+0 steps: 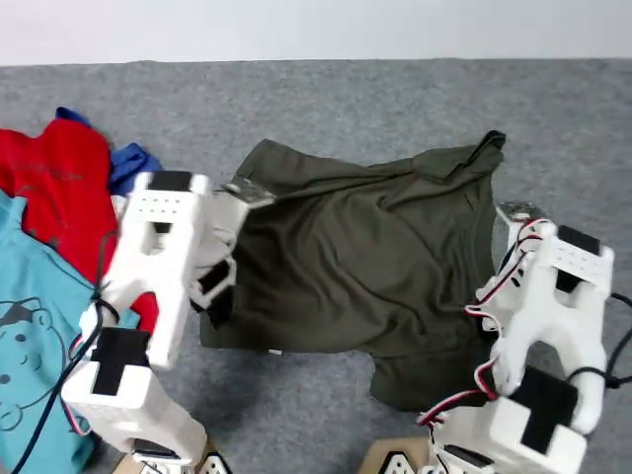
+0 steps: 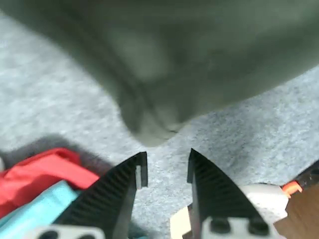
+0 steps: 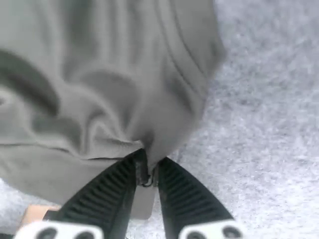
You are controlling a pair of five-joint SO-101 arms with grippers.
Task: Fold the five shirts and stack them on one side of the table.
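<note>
An olive-green shirt (image 1: 365, 257) lies crumpled across the middle of the grey table. My left gripper (image 2: 167, 167) is open just off a drooping fold of the olive-green shirt (image 2: 164, 64), with nothing between its fingers; from above, the left gripper (image 1: 219, 291) sits at the shirt's left edge. My right gripper (image 3: 146, 172) is shut on a pinch of the olive-green shirt (image 3: 99, 89), lifting the fabric at its right edge. In the high view the right gripper (image 1: 491, 331) is mostly hidden under its own arm.
A red shirt (image 1: 59, 188), a blue shirt (image 1: 133, 163) and a teal shirt (image 1: 35, 326) lie heaped at the table's left side, close behind the left arm. The red shirt (image 2: 45, 174) and the teal shirt (image 2: 45, 206) lie beside the left fingers. Bare grey table (image 1: 326, 99) lies at the back.
</note>
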